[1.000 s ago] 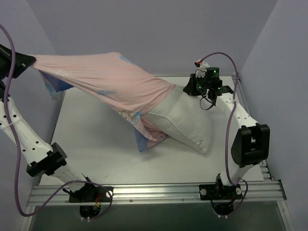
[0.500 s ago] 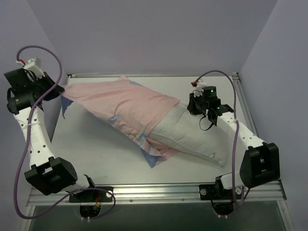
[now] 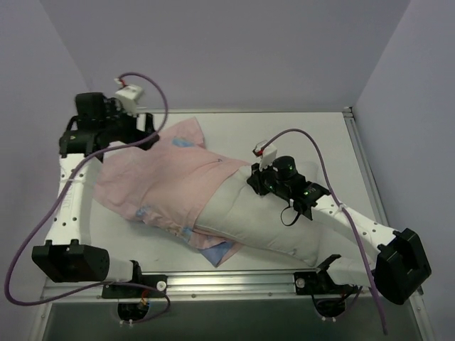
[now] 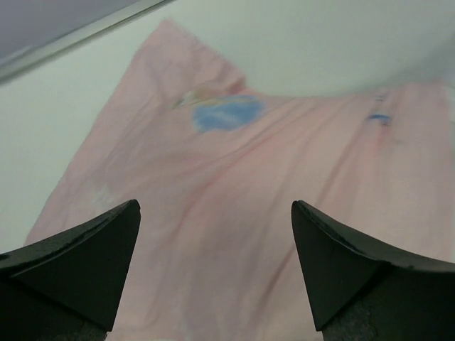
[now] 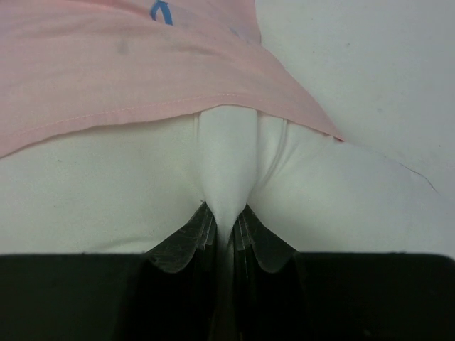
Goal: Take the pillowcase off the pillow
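The pillowcase [image 3: 160, 181] lies pink side out across the left half of the table, with a blue corner sticking out near the front. Its right end still covers the left end of the white pillow [image 3: 263, 220], which lies slanting toward the front right. My left gripper [image 3: 151, 135] hovers over the pillowcase's far edge; in the left wrist view it [image 4: 215, 206] is open, with only pink fabric [image 4: 234, 163] below. My right gripper [image 3: 254, 177] is shut on a pinch of the pillow [image 5: 106, 185], just beside the pillowcase hem [image 5: 128, 64].
The white table [image 3: 320, 142] is walled in by lilac panels at the back and both sides. A metal rail [image 3: 234, 283] runs along the near edge between the two arm bases.
My left gripper has opened and let go of the pillowcase, which has dropped flat onto the table. The left arm has swung in over it. The right arm has dragged the pillow forward and left.
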Motion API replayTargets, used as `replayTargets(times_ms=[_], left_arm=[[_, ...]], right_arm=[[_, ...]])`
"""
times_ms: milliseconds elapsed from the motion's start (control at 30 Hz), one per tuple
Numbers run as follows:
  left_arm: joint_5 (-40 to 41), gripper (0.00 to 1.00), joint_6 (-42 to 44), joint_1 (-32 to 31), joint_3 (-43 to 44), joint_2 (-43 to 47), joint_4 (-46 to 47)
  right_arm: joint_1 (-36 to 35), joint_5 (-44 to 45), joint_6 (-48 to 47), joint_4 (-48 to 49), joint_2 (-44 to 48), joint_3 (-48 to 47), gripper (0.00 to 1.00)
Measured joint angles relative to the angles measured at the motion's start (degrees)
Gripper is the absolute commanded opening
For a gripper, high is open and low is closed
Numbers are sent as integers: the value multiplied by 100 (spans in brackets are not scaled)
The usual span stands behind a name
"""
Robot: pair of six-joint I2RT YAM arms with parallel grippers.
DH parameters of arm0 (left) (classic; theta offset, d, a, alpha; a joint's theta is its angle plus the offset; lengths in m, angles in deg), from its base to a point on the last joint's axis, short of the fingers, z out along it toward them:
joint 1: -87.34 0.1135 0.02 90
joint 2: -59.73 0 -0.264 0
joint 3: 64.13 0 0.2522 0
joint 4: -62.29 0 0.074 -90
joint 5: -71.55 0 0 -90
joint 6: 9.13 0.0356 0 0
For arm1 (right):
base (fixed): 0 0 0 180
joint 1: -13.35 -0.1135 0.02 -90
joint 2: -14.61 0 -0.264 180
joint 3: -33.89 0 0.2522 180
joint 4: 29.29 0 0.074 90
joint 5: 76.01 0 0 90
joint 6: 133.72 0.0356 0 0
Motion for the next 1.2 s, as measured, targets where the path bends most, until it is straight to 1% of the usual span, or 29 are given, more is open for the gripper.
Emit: replayTargets(times_ms=[100,167,233,300,333,400,433,567,600,633,667,700,733,833,867,900,933,967,1100,1200], left_arm=[[68,99,184,-1853,85,-72,24],[192,99,245,-2894,79,-304,35],[378,100,278,-3665,72,-697,83],[584,100,280,-4065,57,-1075,177],[728,91,278,-4238,35,-1303,269],[920,84,254,-4415,26,-1650,372],[1012,76,245,-4468,26,-1799,402],[1375,64,232,-4535,118,-2238,411],[1440,59,234,-4535,153,-2297,415],[1502,53,225,-4540,186,-2328,415],[1572,37,219,-4542,216,-2352,413],[1663,28,188,-4548,251,-2369,420],[1766,22,175,-4553,295,-2393,428],[2000,22,109,-4540,496,-2524,428],[2055,19,76,-4522,597,-2592,411],[2107,14,39,-4507,708,-2669,387],[2170,7,0,-4487,807,-2734,391],[2251,2,-35,-4468,887,-2791,393],[2785,2,-72,-4358,1088,-3064,479],[3230,2,-68,-4059,1464,-3528,564]], right_arm=[[9,-85,251,302,59,179,0],[9,-111,374,437,85,267,0],[9,-116,481,496,92,299,0],[9,-116,553,551,92,326,0],[9,-118,592,584,92,345,0],[9,-118,636,640,105,387,0],[9,-118,654,656,116,402,0],[9,-116,664,647,186,411,0],[9,-116,664,640,201,411,0],[9,-114,662,627,219,411,0],[11,-114,662,610,238,415,0],[11,-114,662,590,262,420,0],[11,-114,662,564,286,422,0],[11,-111,662,483,310,424,0],[11,-109,664,450,310,424,0],[11,-105,664,431,310,424,0],[11,-103,671,420,310,424,0],[11,-98,684,409,310,424,0],[13,-74,787,382,310,424,0],[20,20,870,304,310,420,0]])
